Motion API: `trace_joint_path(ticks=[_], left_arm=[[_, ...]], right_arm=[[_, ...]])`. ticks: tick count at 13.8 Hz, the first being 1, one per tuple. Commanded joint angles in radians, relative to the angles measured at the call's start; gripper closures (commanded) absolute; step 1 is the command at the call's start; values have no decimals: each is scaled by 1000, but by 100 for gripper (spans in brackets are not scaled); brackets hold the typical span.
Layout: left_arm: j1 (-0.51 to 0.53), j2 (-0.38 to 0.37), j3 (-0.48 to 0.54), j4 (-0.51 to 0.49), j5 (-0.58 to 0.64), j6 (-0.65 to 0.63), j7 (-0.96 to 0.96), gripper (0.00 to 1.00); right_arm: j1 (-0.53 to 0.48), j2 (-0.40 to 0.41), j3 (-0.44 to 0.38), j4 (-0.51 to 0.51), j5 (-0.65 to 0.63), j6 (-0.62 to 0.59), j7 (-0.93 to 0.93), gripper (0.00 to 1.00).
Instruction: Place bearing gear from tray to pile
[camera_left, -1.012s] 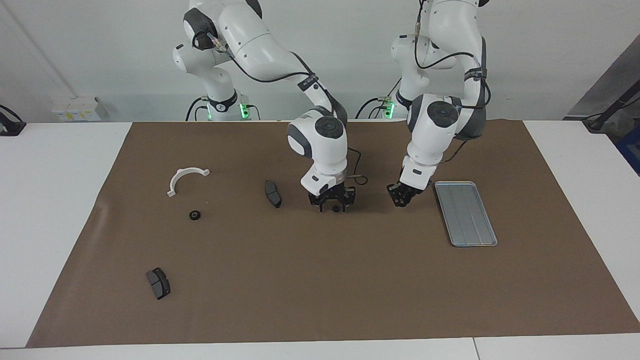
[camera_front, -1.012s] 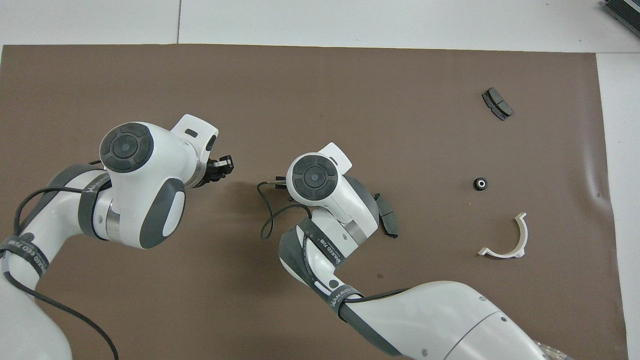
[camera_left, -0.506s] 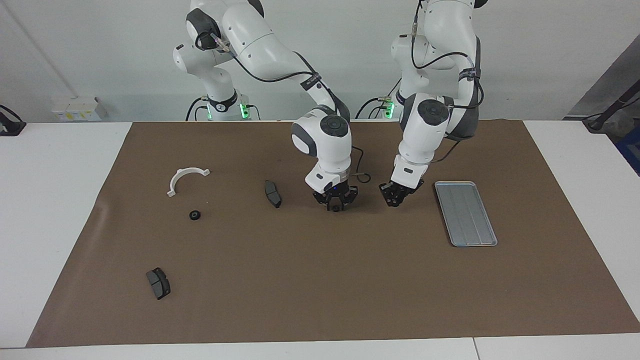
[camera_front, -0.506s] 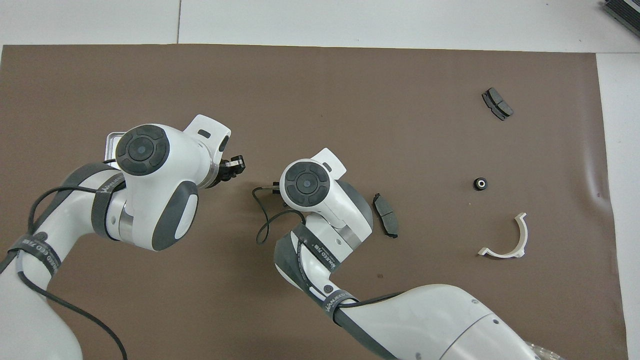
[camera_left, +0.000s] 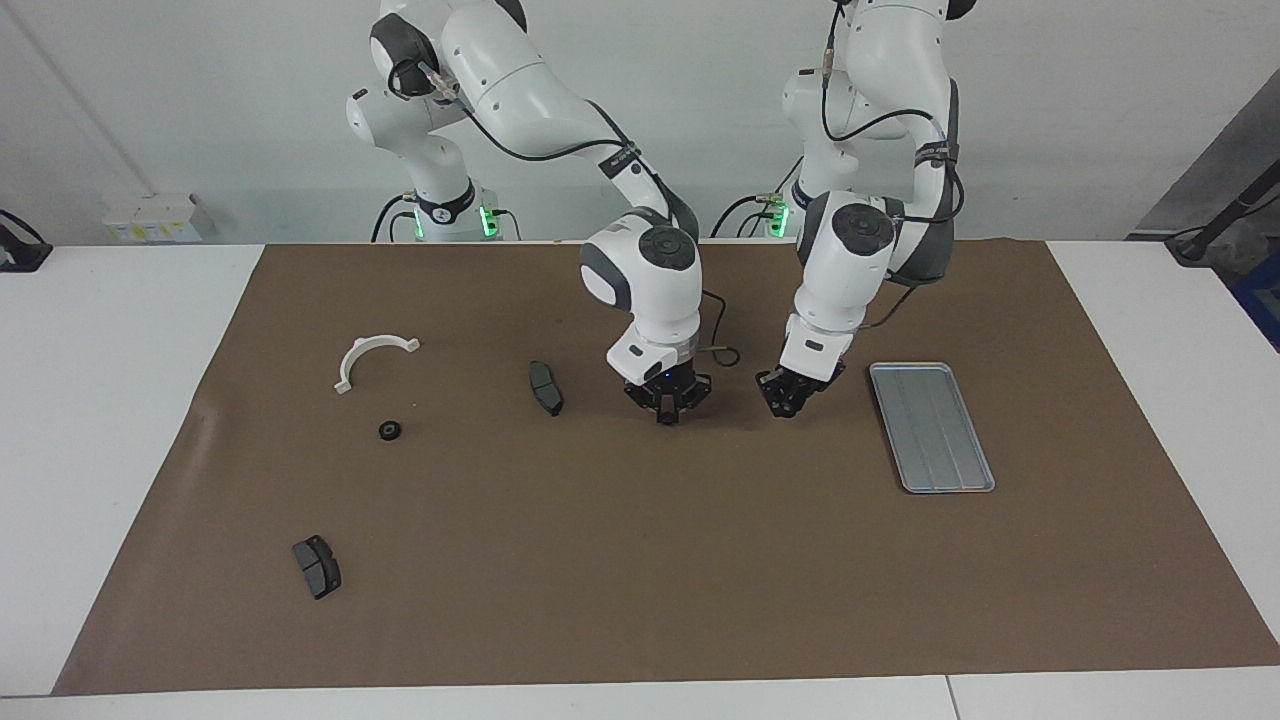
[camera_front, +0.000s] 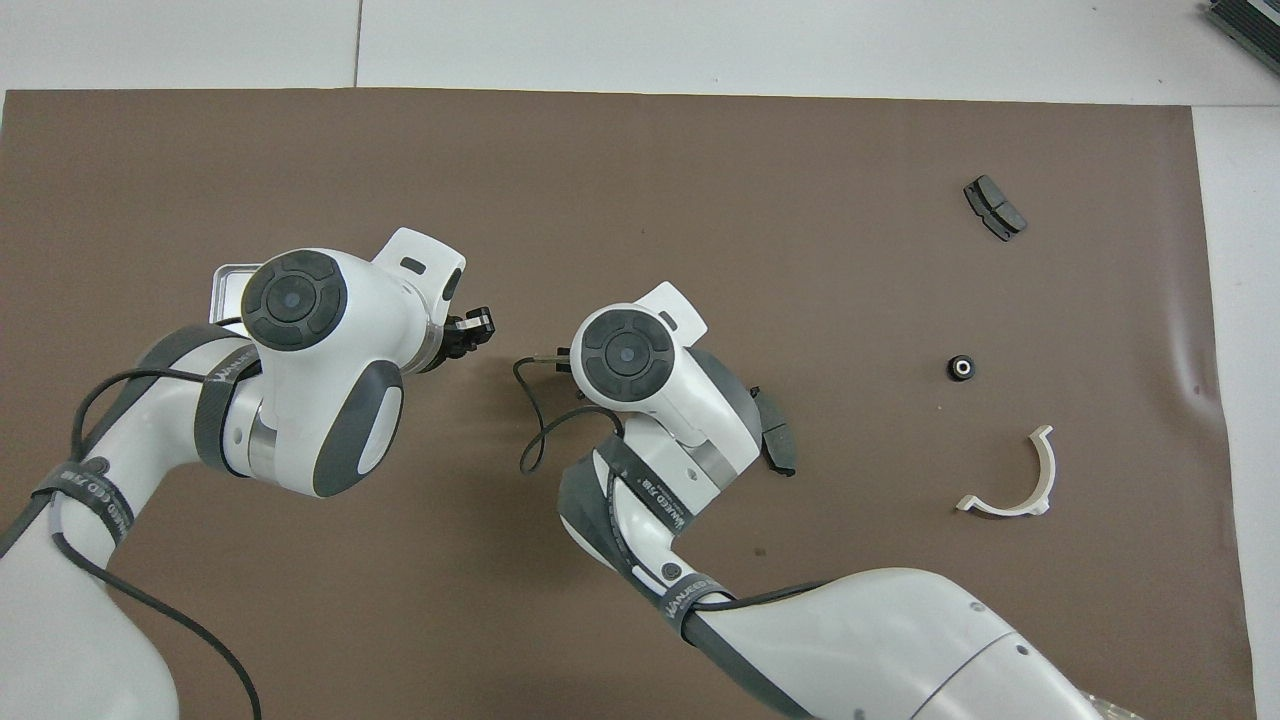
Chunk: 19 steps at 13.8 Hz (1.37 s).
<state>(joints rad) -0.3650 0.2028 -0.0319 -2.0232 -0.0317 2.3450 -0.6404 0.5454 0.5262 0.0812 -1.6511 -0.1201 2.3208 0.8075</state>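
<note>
A: Entry one, step in hand?
B: Moving gears from the tray (camera_left: 930, 425) to the pile. No gear shows on the tray. One bearing gear (camera_left: 389, 430) lies well apart from the tray, toward the right arm's end, just beside the white bracket (camera_left: 372, 357)

A: Pincers?
B: Right pincer (camera_left: 668, 412): tips slightly apart, low over the brown mat (camera_left: 640, 580), between the tray and a brake pad (camera_left: 546, 387); whether a gear is pinched there cannot be told. Left pincer (camera_left: 788, 402): just beside the tray, state cannot be told, judged waiting

A: Next move?
B: Judged: if loaded, lift clear, carry away from the tray to the bracket, set down gently, since a round part may roll

A: Surface, room?
B: Mat over a white bench (camera_left: 120, 450); plain pale wall
</note>
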Motion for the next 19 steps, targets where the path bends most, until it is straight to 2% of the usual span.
trace_joint_path(ticks=[1,5,9,10,11,12,14,15,16,17,18,19], left_arm=[[-61,50,14,52,-8,28,-80,94],[-146,131,14,162,-7,28,-246,94],[-219,188,15,202,-2,36,-254,94],[-235,207,15,202,3,46,-254,93],[-248,224,15,201,1,68,-254,87],[-250,225,15,198,1,71,-252,69],[-249,225,15,201,3,71,-248,9],[-247,224,17,202,3,66,-242,1],[-236,216,17,204,3,57,-239,0],[-232,205,20,213,1,41,-239,0],[-224,198,23,245,1,-14,-239,0],[-215,199,26,292,1,-82,-236,1]], right_arm=[[-111,-83,12,-18,-13,-37,-77,100],[-267,-92,14,-22,2,-40,-262,100],[-404,-65,15,-45,68,0,-463,100],[-432,-55,15,-50,71,15,-496,100],[-456,-43,15,-52,73,26,-526,100],[-479,-29,15,-52,73,28,-556,100],[-504,-15,15,-52,74,43,-577,100],[-518,-3,15,-52,74,61,-577,100],[-518,-2,15,-53,74,68,-577,96],[-516,-2,15,-55,74,65,-577,85],[-510,-2,15,-65,74,65,-573,61],[-509,-5,15,-67,74,61,-574,33]])
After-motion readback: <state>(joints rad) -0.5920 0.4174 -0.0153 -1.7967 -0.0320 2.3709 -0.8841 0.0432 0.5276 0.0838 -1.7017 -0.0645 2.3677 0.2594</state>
